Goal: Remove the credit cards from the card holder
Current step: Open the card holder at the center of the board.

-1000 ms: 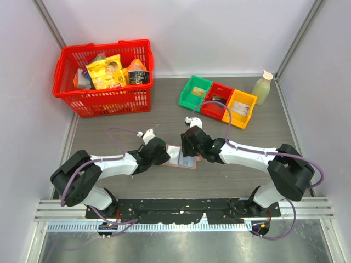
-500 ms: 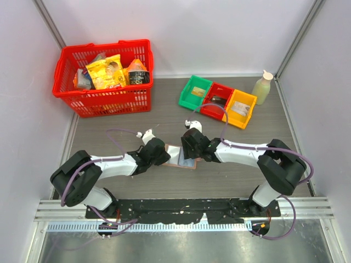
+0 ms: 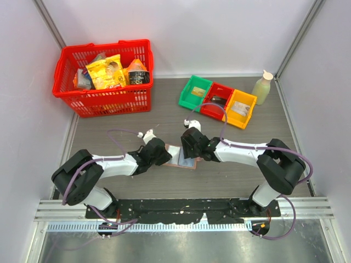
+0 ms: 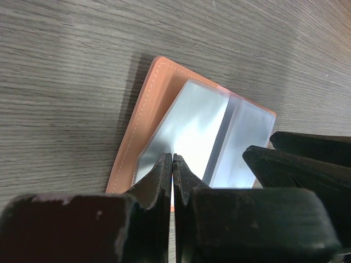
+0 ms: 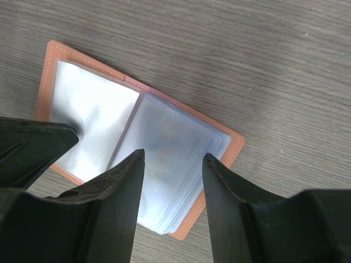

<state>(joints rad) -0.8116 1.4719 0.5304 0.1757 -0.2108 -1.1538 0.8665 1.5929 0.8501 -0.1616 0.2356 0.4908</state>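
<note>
Pins the card holder [image 5: 93, 109] flat on the counter [image 4: 55, 55] with the closed left end effector [image 4: 172, 164] — likely to stop it sliding — and poises the open right end effector [image 5: 174, 157] astride the sleeve faintly showing the credit cards [image 5: 175, 137].

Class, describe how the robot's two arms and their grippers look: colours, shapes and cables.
The left arm and right arm have white links, bulky black joints and looping purple cables. The left gripper and right gripper have black tapered fingers.

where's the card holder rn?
Top view: the card holder lies open at mid-table, between the left gripper and right gripper, in front of both arm bases.
</note>
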